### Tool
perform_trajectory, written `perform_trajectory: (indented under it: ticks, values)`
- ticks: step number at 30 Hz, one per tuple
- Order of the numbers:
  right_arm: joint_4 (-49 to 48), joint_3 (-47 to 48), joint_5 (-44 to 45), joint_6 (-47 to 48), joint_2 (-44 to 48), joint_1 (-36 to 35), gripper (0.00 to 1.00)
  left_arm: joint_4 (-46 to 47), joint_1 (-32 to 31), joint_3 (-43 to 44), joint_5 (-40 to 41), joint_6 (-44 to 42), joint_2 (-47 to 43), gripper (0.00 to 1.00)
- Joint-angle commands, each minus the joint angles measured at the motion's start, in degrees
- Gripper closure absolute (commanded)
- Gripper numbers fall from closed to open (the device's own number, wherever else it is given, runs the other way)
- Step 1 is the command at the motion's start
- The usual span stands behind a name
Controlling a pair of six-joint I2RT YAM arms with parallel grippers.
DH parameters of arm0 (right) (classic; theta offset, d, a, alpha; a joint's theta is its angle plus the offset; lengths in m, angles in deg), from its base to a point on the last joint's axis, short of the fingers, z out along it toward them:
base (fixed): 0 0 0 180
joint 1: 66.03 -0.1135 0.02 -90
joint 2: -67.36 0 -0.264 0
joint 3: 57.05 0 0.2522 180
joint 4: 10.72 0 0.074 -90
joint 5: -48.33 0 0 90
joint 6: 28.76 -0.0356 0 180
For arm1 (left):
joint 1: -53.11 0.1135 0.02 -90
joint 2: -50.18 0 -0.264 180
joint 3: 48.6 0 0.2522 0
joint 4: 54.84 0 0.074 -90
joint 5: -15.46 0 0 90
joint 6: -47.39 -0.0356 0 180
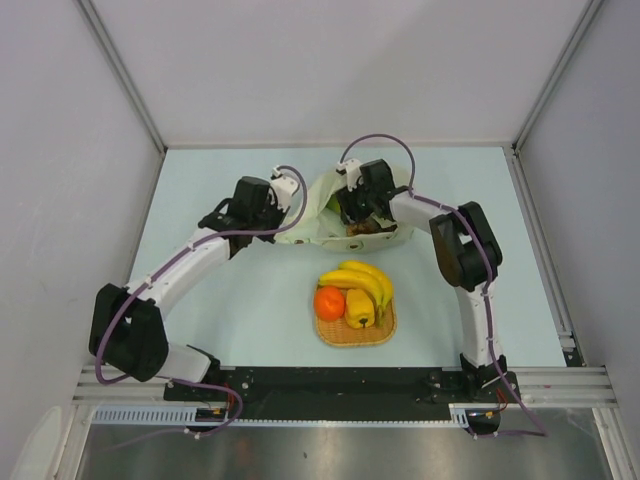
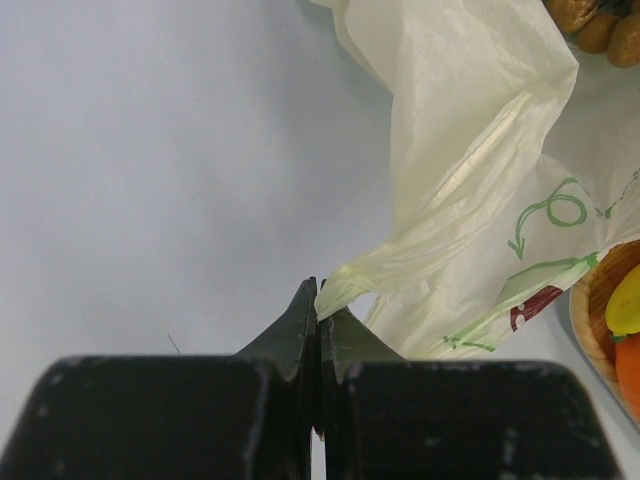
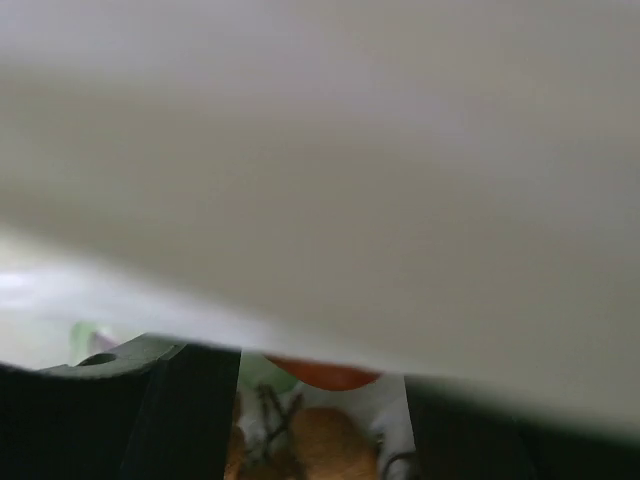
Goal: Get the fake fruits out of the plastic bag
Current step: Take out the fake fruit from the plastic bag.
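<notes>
The pale yellow-green plastic bag (image 1: 330,205) lies at the table's middle back. My left gripper (image 1: 292,192) is shut on one of its loop handles, which shows pinched between the jaws in the left wrist view (image 2: 345,285). My right gripper (image 1: 357,212) reaches into the bag's mouth with its jaws apart. Between them I see a brown nut-like cluster (image 3: 325,440) and a red-orange fruit (image 3: 325,375); bag film covers the rest of that view. The brown cluster also shows in the top view (image 1: 362,229). The banana bunch (image 1: 362,279), orange (image 1: 329,302) and yellow pepper-like fruit (image 1: 360,307) lie outside the bag. The grapes are hidden.
The woven orange mat (image 1: 355,335) lies in front of the bag and carries the three fruits. Its edge shows at the right of the left wrist view (image 2: 590,300). White walls enclose the table on three sides.
</notes>
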Motion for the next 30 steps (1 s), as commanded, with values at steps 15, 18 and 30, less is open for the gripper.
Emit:
perform_trajectory:
  ticks: [15,18,30]
  values:
    - [7.9,-4.1,-13.9,-0.2,16.4,2.2,0.75,4.6,-0.9,4.3,3.9,0.2,2.5,1.0]
    - [10.6,-4.3,-16.2,0.3,18.2,3.0,0.77,4.9,-0.9,5.6,4.5,-0.5,3.6,1.0]
    - [26.9,-6.4,-23.7,12.4,28.2,3.7,0.83,5.2,-1.0,12.2,2.7,-0.3,5.9,1.0]
